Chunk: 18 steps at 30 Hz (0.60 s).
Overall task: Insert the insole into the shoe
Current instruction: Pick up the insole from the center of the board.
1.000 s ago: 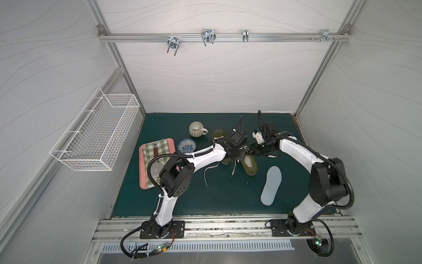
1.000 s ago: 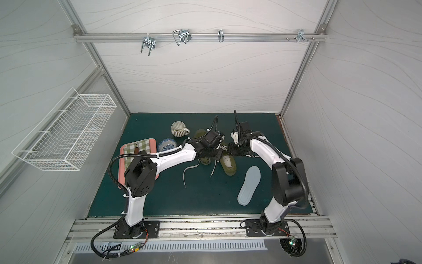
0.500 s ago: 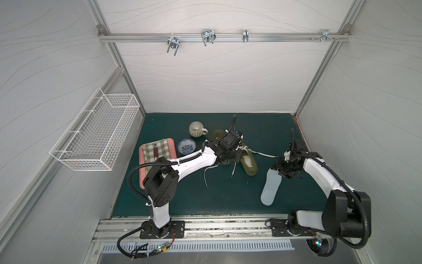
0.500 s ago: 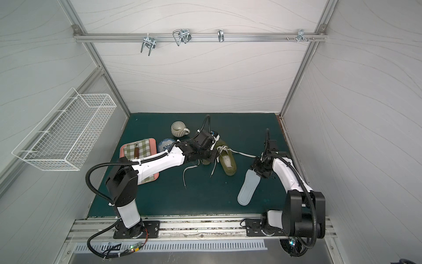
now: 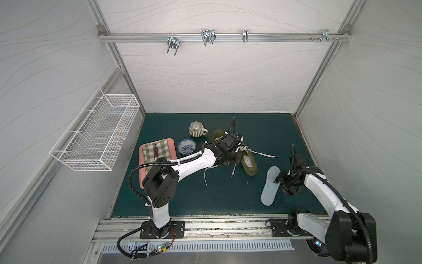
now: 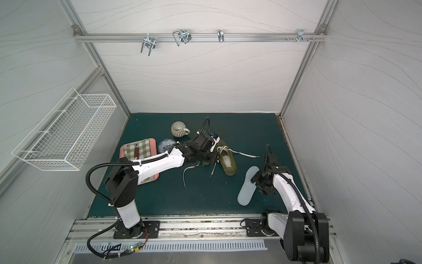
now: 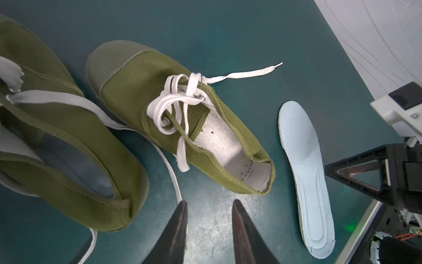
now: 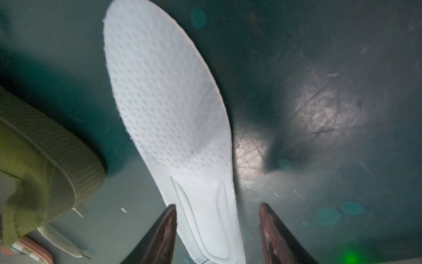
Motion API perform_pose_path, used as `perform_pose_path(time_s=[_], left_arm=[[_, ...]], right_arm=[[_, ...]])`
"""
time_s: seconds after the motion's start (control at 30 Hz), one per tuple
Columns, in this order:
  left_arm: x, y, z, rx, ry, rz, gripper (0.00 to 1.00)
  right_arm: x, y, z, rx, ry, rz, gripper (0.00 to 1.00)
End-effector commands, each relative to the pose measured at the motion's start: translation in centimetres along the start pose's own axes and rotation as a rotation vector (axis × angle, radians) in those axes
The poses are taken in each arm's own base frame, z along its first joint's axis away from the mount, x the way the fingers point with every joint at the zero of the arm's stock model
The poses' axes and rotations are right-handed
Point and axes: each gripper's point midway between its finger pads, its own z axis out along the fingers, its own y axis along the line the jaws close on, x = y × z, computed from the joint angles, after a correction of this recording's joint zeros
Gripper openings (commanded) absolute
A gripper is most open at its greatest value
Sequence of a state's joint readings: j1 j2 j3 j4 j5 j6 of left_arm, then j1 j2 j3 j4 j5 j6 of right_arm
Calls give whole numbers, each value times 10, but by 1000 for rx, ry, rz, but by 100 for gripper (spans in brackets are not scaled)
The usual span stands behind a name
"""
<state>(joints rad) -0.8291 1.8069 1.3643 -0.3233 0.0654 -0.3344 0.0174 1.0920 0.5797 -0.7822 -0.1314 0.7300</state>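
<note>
— Where do we find the insole?

— We see the insole [image 5: 270, 185] lying flat on the mat [image 5: 228, 201], outside the shoe [image 5: 249, 163] and just beside its heel, on the right arm's side. Both top views agree on that.

— And the shoe itself?

— It rests on its sole with the opening up. In the left wrist view we look straight into it and see a pale, bare inner floor. Its laces [image 7: 175, 107] are loose, and one end trails across the mat.

— What is our right gripper doing?

— The right gripper [image 8: 217, 205] hangs low over the insole's ridged end, with its jaws spread and one finger on each side. We see a strip of mat between the insole and one finger, so nothing is clamped.

— And the left?

— The left gripper [image 7: 209, 202] hovers near the shoe's heel. Its jaws are parted, with only mat between them, and it grasps nothing. The other shoe [image 7: 57, 128] lies close beside the first, but we cannot tell whether they touch.

— Anything else around us?

— Farther back we see a mug [image 5: 196, 129], a bowl [image 5: 186, 147] and a tray [image 5: 141, 160] with a checked cloth [image 5: 157, 152] on it. A basket [image 5: 96, 134] hangs on the wall on the left arm's side.
</note>
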Motion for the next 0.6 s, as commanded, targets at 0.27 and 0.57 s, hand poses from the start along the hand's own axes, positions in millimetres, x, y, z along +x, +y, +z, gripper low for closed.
perform_pose_path(time_s=[0.27, 0.57], left_arm=[[-18, -16, -14, 27, -77, -17, 36], [-16, -13, -17, 3, -95, -40, 36]], right_arm=[[15, -8, 25, -30, 52, 83, 48], [8, -3, 28, -53, 24, 47, 31]])
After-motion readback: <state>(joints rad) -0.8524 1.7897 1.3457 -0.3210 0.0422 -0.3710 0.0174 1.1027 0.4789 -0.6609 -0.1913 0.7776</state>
